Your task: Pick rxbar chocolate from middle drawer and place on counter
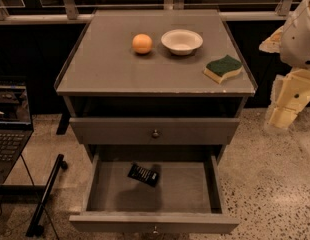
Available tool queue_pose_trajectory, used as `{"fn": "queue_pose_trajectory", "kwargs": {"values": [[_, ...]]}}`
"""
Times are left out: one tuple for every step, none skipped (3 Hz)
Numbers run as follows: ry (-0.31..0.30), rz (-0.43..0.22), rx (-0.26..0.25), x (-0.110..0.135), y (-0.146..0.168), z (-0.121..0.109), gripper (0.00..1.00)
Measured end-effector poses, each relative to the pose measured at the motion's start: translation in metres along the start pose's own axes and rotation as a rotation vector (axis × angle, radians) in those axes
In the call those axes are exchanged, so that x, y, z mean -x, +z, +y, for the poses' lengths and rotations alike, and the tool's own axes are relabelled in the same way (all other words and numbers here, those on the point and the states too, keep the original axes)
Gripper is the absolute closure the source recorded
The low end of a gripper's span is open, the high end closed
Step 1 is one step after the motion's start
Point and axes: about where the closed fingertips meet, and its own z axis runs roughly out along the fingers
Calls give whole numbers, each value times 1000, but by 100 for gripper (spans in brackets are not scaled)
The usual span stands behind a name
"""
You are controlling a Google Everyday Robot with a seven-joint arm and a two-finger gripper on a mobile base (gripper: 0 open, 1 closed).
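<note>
The rxbar chocolate [143, 175], a flat black wrapper with white text, lies inside the middle drawer [120, 223], towards its back and left of centre. The drawer is pulled open. The drawer above [195, 131] is closed. The counter [110, 69] is the cabinet's grey flat top. My gripper [284, 115] hangs at the right edge of the view, beside the cabinet's right side higher than the counter. It is well away from the bar and holds nothing that shows.
On the counter sit an orange [142, 43], a white bowl [181, 41] and a green-and-yellow sponge [223, 68] near the right edge. A laptop [10, 129] on a black stand is at the left. The floor is speckled.
</note>
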Motion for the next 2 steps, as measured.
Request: {"fn": "queue_pose_trajectory", "kwargs": {"values": [[0,0,0,0,0,0,0],[32,-49,-14,-1,4,1,0]]}}
